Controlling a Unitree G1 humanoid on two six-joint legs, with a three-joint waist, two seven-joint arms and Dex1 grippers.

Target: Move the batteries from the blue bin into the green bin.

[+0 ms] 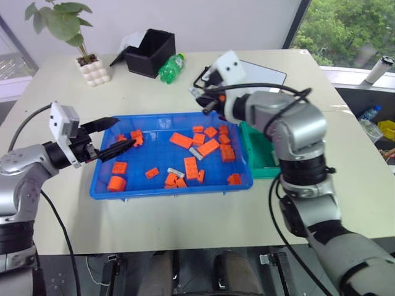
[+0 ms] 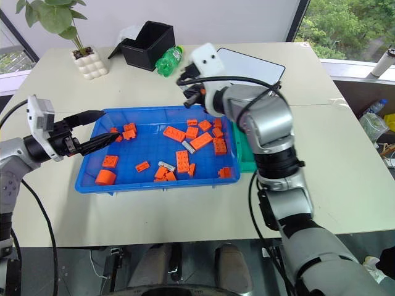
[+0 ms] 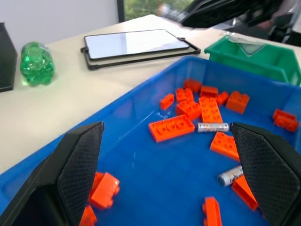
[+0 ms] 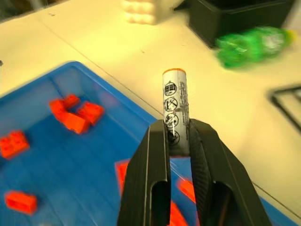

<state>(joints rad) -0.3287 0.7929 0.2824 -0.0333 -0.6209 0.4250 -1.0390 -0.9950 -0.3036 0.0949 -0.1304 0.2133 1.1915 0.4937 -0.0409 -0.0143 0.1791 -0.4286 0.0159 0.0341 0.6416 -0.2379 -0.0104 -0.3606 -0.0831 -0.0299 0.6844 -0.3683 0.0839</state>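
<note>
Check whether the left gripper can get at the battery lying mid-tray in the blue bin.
Probably yes. The left gripper hangs open over the blue bin, and the battery lies bare ahead of it, orange blocks beside but not over it.

A pale beige table (image 1: 185, 228) fills the scene under even daylight. Beyond its far edge stands a plain light wall (image 1: 203, 18). At far right a dark-framed window (image 1: 345, 24) shows green trees. A potted plant (image 1: 68, 31) stands far left.
</note>
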